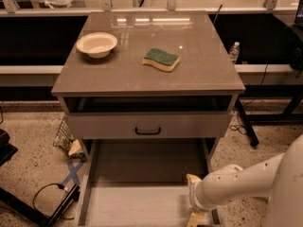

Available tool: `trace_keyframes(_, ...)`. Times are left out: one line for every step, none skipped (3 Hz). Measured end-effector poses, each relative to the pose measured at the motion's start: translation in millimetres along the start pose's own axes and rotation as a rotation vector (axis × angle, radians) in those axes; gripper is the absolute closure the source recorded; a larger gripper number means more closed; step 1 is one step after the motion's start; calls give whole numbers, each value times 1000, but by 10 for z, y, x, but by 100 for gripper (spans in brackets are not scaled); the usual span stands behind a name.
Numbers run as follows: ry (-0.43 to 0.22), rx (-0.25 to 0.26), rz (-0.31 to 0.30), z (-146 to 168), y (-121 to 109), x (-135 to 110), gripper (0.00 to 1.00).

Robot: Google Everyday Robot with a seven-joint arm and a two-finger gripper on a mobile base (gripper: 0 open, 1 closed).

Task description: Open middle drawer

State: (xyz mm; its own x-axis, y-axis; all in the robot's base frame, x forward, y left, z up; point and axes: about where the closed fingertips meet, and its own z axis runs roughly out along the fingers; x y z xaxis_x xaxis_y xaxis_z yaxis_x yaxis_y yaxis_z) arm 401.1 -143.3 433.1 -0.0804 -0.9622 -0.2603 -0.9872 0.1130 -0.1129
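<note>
The middle drawer (pixel 142 164) is pulled far out below the cabinet, and its plain grey inside shows. Its front and handle lie below the bottom edge of the view. Above it, the taller-fronted grey drawer (pixel 147 125) with a black bar handle stands slightly out, with a dark gap under the tabletop. My gripper (pixel 194 206) is at the end of the white arm (pixel 246 181), which comes in from the lower right. It sits at the right side of the pulled-out drawer, near its front.
A white bowl (pixel 96 43) and a green-and-yellow sponge (pixel 161 59) lie on the brown tabletop (pixel 199 74). A water bottle (pixel 234 51) stands behind the cabinet on the right. Cables, blue tape and a black stand (pixel 52 207) lie on the speckled floor at the left.
</note>
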Motion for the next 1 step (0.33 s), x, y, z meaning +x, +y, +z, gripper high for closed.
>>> trace_keyframes(0, 0, 0, 0, 0, 0, 0)
